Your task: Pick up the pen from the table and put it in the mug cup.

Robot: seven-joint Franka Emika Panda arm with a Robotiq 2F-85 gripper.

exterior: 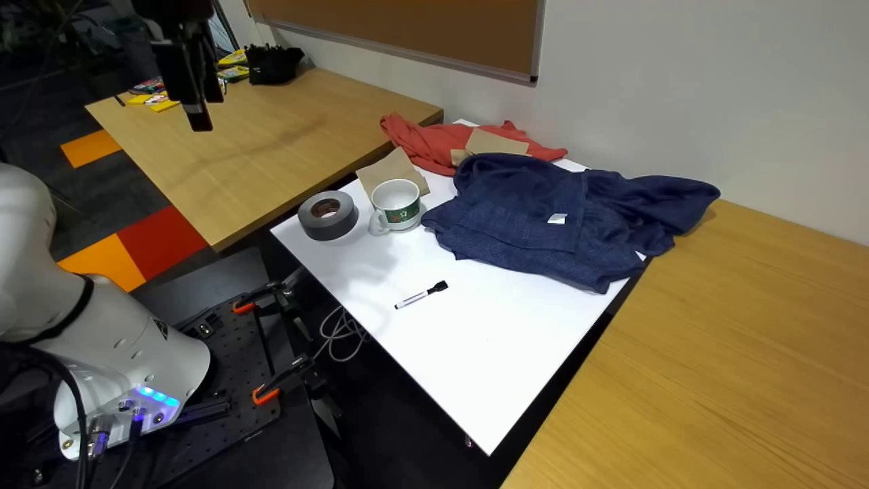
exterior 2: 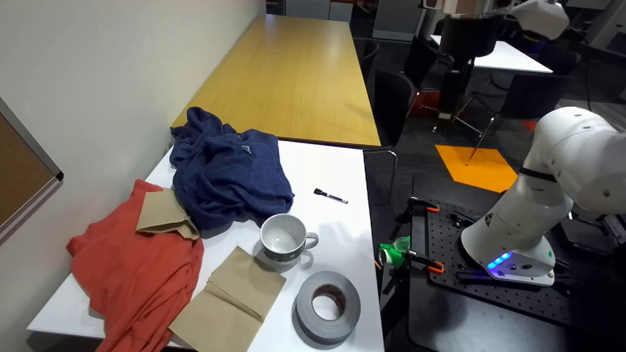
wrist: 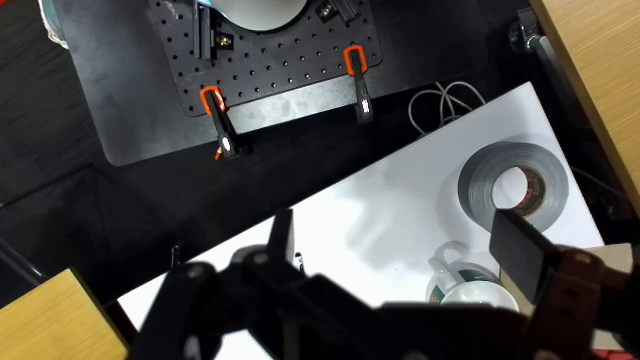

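1. Farthest left in an exterior view, your hand [exterior: 208, 113] hangs well above the surface [exterior: 495, 367]; the wrist view shows its fingers [wrist: 517, 255] spread wide, gripping nothing.
2. Next, the mug cup [exterior: 400, 207] stands upright toward the surface's left edge, handle facing the robot-side edge. Later, lower your load into the middle of its mouth.
3. Right of that, the pen [exterior: 413, 297] lies flat near the middle of the robot-side edge, its broad dark end pointing inward. Picking it up looks like your step now: straddle the white barrel and descend slowly; so slim a thing probably needs the fingers almost grazing the surface, and may roll.
4. On the surface: a tape roll [exterior: 329, 231] near the robot-side left corner, brown paper [exterior: 390, 170] at the left edge, a red cloth [exterior: 424, 146] toward the far left corner, a navy cloth [exterior: 529, 204] reaching the right edge.
5. In the room: a wooden desk [exterior: 271, 149] past the left edge, the wall [exterior: 679, 102] behind, a second wooden desk [exterior: 719, 367] past the right.
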